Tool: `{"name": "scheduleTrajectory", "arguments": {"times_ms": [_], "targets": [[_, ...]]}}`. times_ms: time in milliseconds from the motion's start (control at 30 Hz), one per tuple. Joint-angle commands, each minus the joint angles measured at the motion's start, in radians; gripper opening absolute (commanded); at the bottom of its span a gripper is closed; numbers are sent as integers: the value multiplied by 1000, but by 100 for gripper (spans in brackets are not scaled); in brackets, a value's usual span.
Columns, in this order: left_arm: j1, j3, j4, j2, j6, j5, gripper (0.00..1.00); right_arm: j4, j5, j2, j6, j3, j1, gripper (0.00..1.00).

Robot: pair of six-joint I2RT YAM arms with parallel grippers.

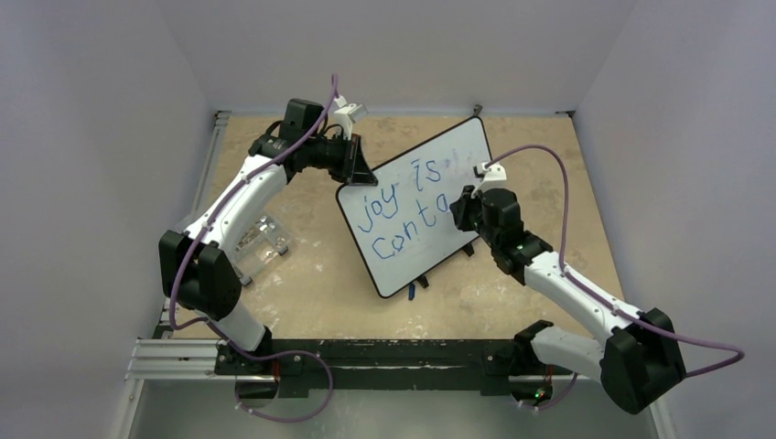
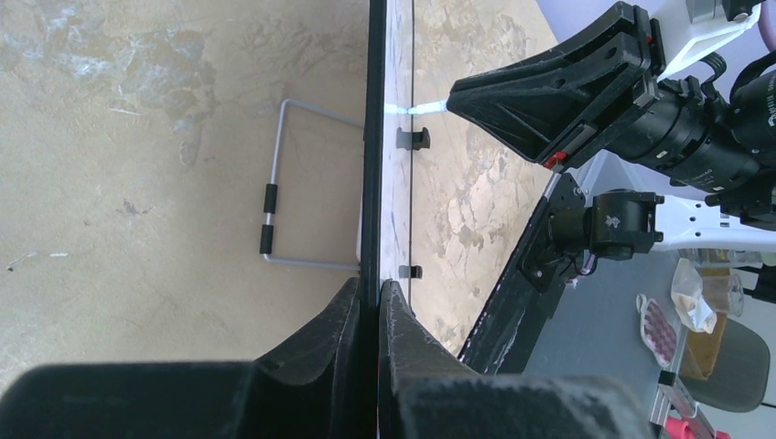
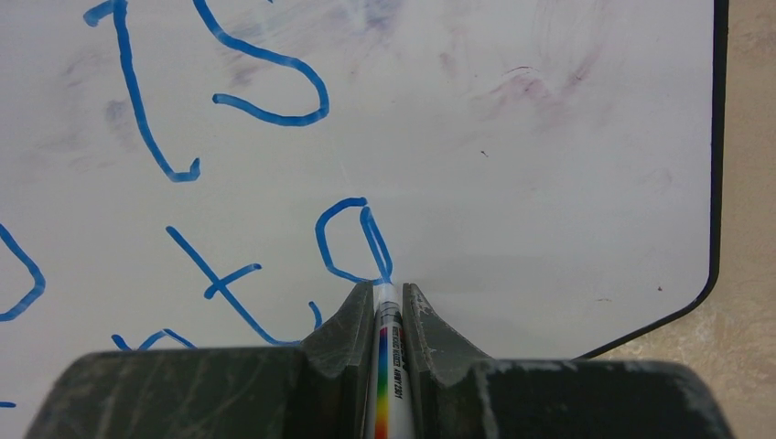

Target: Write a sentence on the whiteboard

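Nearest us, our right gripper (image 3: 380, 294) clamps a marker (image 3: 388, 366), its tip on the blue sentence (image 1: 403, 215). Our left gripper (image 2: 376, 291), arm stretched far, pinches the top edge of the tilted whiteboard (image 1: 458, 155), which stands in the middle of the table (image 1: 302, 283).

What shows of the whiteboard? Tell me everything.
The whiteboard is a glossy white rectangle with a thin black frame and rounded corners. It stands propped on the tan table, with a wire stand behind it. Blue writing reads "joy is conta" in two lines, over faint purple smudges. The left gripper clamps its edge near a corner. The marker in the right gripper touches its face at the last letter.
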State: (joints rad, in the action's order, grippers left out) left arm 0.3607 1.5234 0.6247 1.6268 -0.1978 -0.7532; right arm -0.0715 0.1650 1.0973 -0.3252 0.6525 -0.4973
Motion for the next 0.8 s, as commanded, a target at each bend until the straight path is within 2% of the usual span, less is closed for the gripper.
{"name": "scheduleTrajectory", "arguments": {"times_ms": [0, 767], "targets": [[1, 11, -48, -44, 72, 28, 0, 9, 16, -20, -7, -5, -4, 0], [1, 11, -48, -46, 72, 29, 0, 90, 130, -75, 63, 144, -1, 0]]}}
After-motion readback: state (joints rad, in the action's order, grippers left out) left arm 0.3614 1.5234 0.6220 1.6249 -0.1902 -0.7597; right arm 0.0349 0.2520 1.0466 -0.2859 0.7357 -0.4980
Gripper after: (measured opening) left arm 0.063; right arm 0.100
